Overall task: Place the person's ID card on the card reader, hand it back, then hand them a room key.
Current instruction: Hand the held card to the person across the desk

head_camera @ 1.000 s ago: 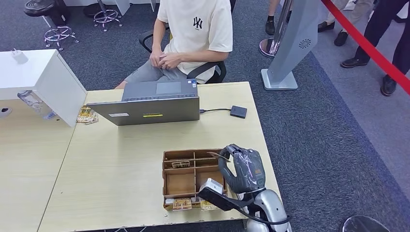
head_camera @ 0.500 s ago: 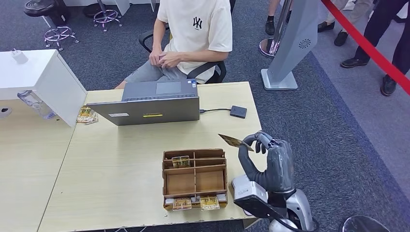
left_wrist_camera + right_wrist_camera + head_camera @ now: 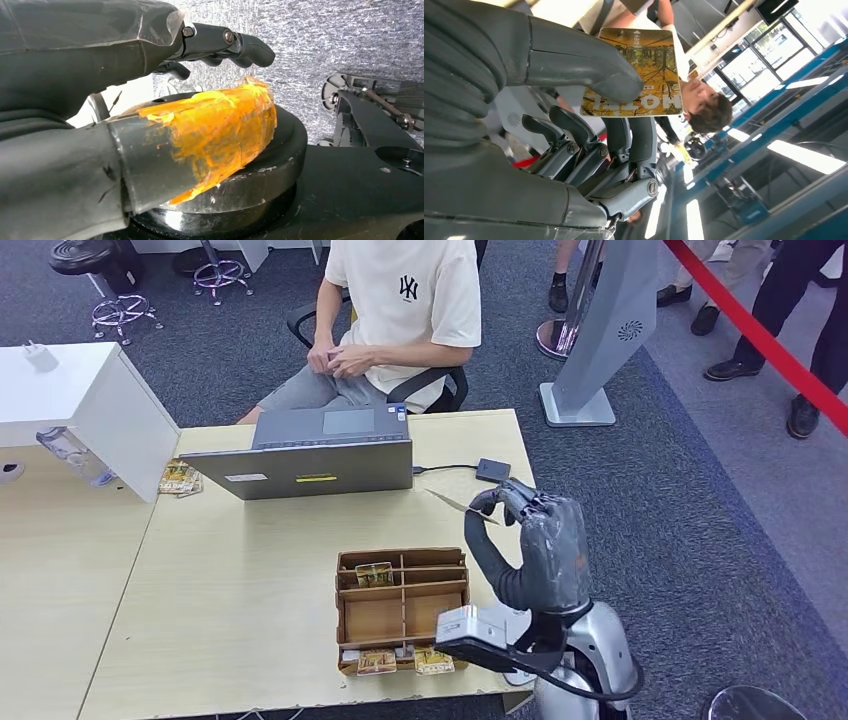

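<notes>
Above the right part of the pale wooden table (image 3: 250, 580), we see the robot's grey right hand (image 3: 535, 540) raised on its silver arm, pinching a thin rectangular room key card printed with yellow autumn trees (image 3: 455, 505) between the thumb and the fingers. From the right wrist view we can tell the thick thumb lies across the printed face of the card (image 3: 636, 70), with two dark fingers under it and the others curled away. The card sits steeply tilted, pointing toward the open grey laptop (image 3: 320, 455) and the seated person in a cream T-shirt (image 3: 400, 300) beyond the table's far edge, whose hands are clasped in their lap. Just beside the right hand, nearer to us, stands the brown cardboard divided tray (image 3: 403, 608); we see one card in its far left compartment and more cards along its near edge. A small black square card reader (image 3: 493, 471) lies on the table by the laptop, wired to it and close beyond the held card. On the left wrist view, the left hand (image 3: 150, 60) hangs down with its fingers apart, an orange-taped thumb (image 3: 215, 135) forward, holding nothing.
</notes>
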